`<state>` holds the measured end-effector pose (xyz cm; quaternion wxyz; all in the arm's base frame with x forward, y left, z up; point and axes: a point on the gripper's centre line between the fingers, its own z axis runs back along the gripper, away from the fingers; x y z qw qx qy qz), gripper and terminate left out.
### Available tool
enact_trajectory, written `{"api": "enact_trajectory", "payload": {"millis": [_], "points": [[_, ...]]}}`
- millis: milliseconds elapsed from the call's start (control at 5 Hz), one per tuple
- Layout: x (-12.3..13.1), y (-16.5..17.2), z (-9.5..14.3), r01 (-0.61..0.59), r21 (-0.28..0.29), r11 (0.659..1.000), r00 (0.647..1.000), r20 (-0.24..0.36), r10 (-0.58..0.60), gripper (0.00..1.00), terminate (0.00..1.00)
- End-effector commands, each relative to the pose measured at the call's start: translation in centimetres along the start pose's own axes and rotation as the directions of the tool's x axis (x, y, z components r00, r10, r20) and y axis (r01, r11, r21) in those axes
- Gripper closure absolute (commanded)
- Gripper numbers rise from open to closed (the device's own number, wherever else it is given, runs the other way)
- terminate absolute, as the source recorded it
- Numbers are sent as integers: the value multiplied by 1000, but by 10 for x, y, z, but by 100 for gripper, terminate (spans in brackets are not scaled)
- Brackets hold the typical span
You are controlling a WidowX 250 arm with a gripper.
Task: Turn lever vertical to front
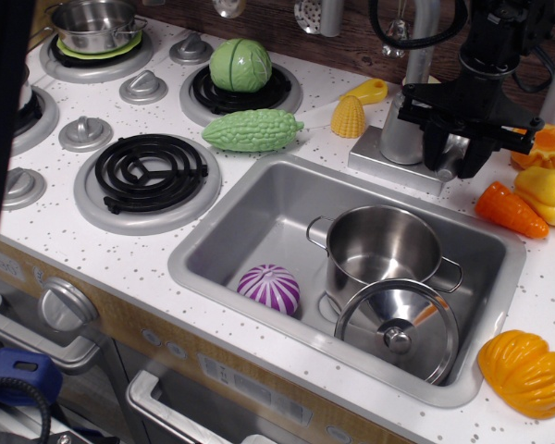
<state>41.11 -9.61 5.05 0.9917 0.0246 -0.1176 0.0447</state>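
The lever (452,146) is a small silver-grey handle on the right side of the faucet base (396,155), below the tall spout pipe (418,51). My black gripper (453,159) hangs straight down over it from above. One finger stands on each side of the lever, close against it, so the gripper looks shut on the lever. Only a small silver part of the lever shows between the fingers (432,153); its exact angle is hidden.
The sink (250,222) holds a steel pot (379,245), its lid (398,328) and a purple onion (269,287). An orange carrot (509,211), a yellow pepper (548,192) and an orange half (546,143) lie right of the faucet. A yellow corn (350,117) lies to its left.
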Motion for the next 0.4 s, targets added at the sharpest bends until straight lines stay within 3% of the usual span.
{"api": "enact_trajectory", "payload": {"millis": [0, 200], "points": [[10, 3, 12, -9, -19, 1000, 998, 60, 10, 0, 0], [12, 2, 14, -4, -18, 1000, 999, 54, 5, 0, 100]]}}
